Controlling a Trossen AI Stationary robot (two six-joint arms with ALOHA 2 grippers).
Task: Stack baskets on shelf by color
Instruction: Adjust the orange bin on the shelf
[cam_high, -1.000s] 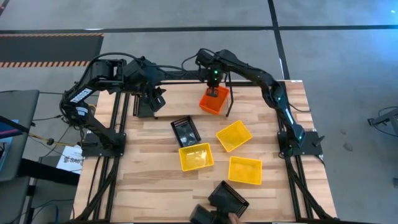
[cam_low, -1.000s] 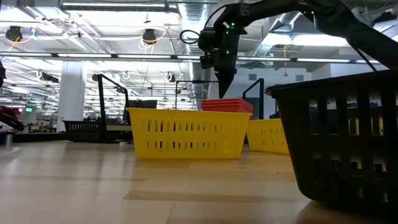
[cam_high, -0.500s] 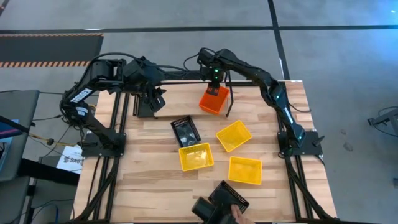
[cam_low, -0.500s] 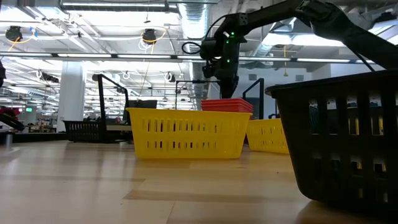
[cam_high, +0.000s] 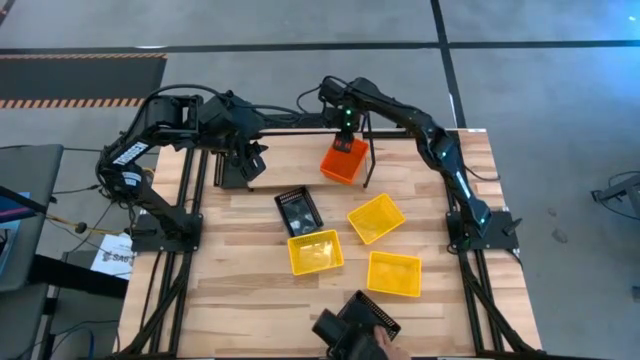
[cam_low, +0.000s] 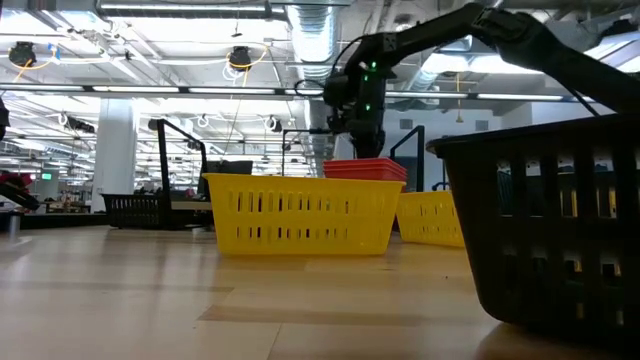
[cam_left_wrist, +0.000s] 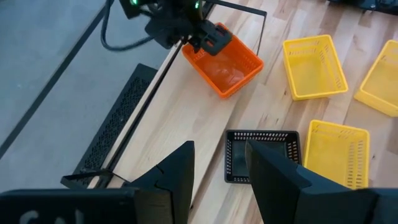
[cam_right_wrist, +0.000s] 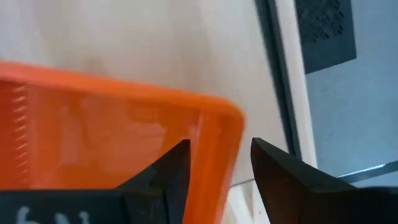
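An orange basket stands at the table's far side beside the shelf's black wire frame. In the low view it shows as a red stack. My right gripper points down over its far corner, open, one finger inside the wall and one outside. A black basket and three yellow baskets lie mid-table. Another black basket sits at the near edge. My left gripper hangs open above the table's far left. My right gripper comes from above at the orange basket's wall near its far corner. One finger is inside the basket and the other outside. Whether either finger touches the wall, I cannot tell. The basket rests flat.
A person's hand with a dark object is at the near edge by the black basket, which fills the low view's right side. Bare plank table lies at the near left. Black frame rails run along both table sides.
My right gripper has opened and gone down onto the far corner of the orange basket, shifting slightly toward the far edge. The basket has stayed where it was.
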